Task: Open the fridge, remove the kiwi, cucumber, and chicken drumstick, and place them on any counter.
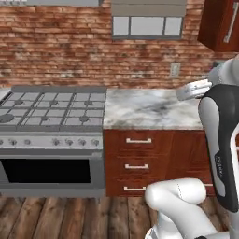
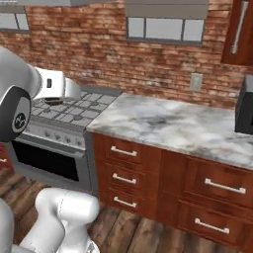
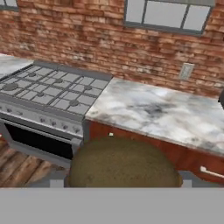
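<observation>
The kiwi (image 3: pixel 122 164), an olive-brown fuzzy oval, sits large at the bottom of the hand view, between the two finger tips. My gripper (image 3: pixel 121 184) is shut on it, with a grey finger pad (image 3: pixel 57 183) showing at each side. The kiwi hangs in front of and above the counter (image 3: pixel 166 116), a white grey-veined marble top on reddish-brown drawers. The same counter (image 1: pixel 149 109) lies ahead in the left base view, and the counter (image 2: pixel 173 126) runs to the right in the right base view. The white arm (image 1: pixel 219 140) rises at the right.
A grey gas stove (image 1: pixel 53 109) with an oven below stands left of the counter, also as the stove (image 2: pixel 74 111) and the stove (image 3: pixel 52 89). A brick wall with an outlet (image 1: pixel 175 70) backs both. A dark appliance (image 2: pixel 244 111) stands at the counter's far right.
</observation>
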